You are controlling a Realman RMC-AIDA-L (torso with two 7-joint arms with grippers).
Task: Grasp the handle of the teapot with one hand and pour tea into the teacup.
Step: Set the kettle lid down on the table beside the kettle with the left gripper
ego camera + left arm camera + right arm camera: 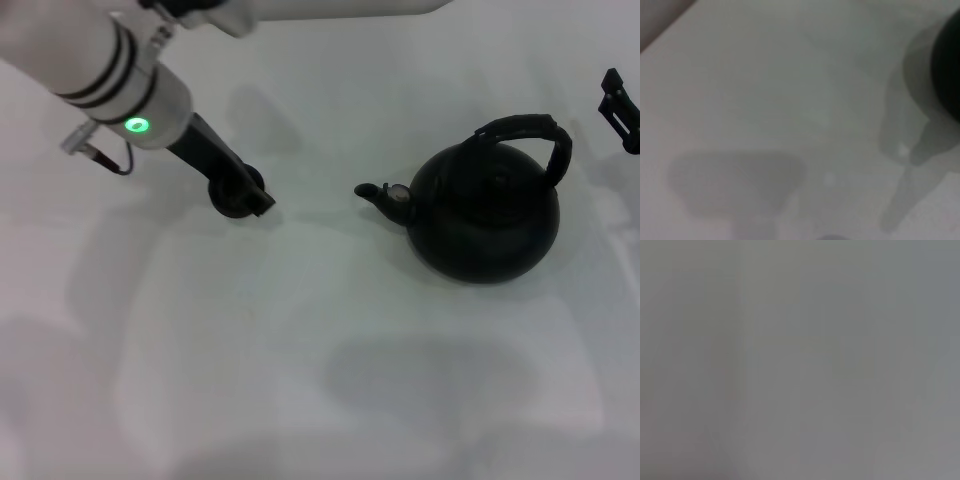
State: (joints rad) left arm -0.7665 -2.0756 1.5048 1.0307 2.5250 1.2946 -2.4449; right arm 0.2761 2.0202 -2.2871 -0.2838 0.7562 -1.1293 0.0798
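The black teapot (487, 220) stands right of centre on the white table (300, 330), its spout (385, 195) pointing left. Its arched handle (530, 133) rises over the top and nothing holds it. The small dark teacup (228, 198) is held to the left of the spout, a short gap away. My left gripper (250, 195) reaches down from the upper left and holds the teacup, partly covering it. My right gripper (620, 108) shows only in part at the right edge, apart from the teapot. A dark round shape (947, 65) fills one edge of the left wrist view; I cannot tell what it is.
The white table surface carries soft shadows of the arms. My left arm (110, 70) crosses the upper left corner. The right wrist view shows only plain grey surface.
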